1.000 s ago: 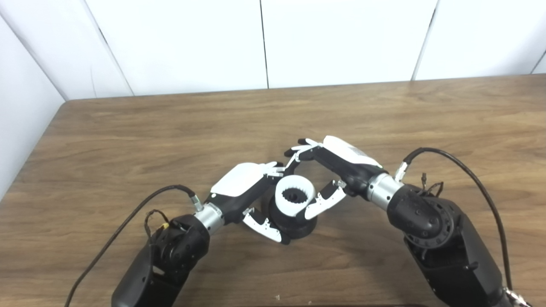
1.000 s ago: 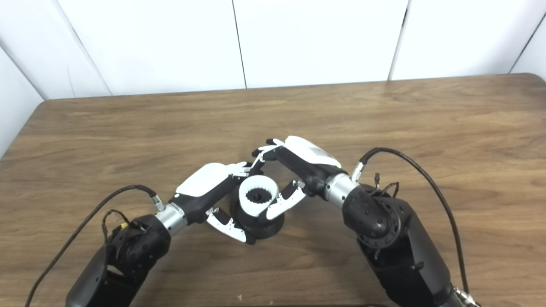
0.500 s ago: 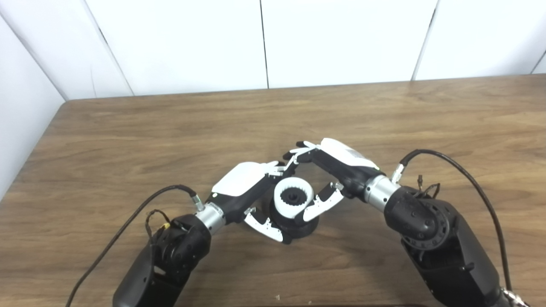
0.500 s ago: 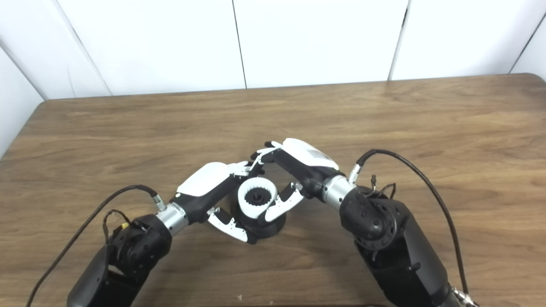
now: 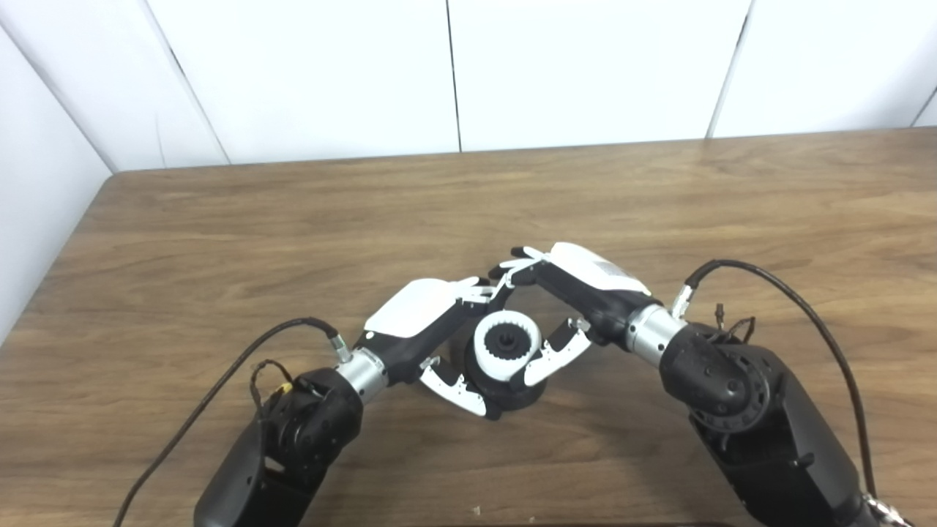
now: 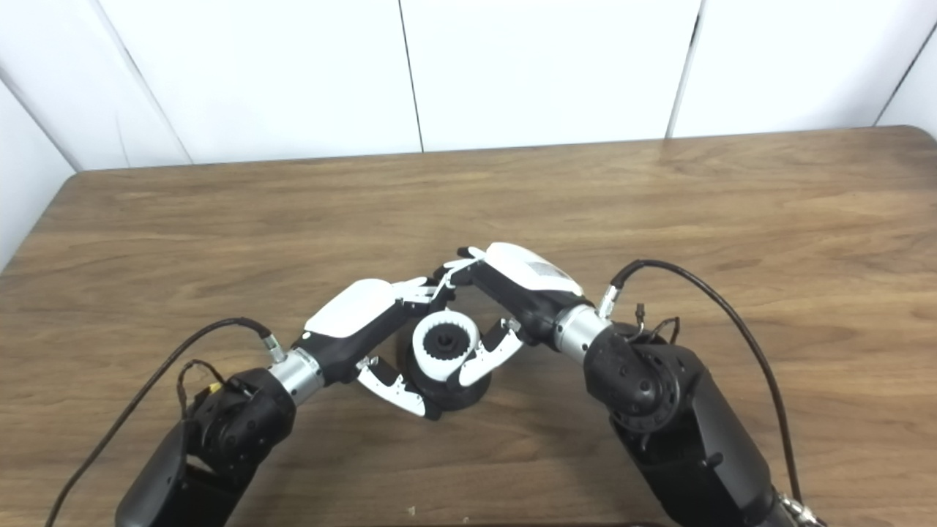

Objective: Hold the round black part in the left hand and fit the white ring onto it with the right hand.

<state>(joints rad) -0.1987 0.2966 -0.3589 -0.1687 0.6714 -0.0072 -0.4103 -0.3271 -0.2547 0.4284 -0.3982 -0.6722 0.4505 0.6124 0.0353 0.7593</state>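
Left eye view: right hand (image 5: 567, 304) fingers clasped rigid, light-looking white ring (image 5: 507, 345) by its rim; left hand (image 5: 432, 329) fingers held black part (image 5: 505, 384).

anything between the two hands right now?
Yes. In both eye views the white ring sits between the left hand and the right hand, on top of the round black part, which rests on the table.

White ring (image 6: 444, 345) atop round black part (image 6: 448, 391)
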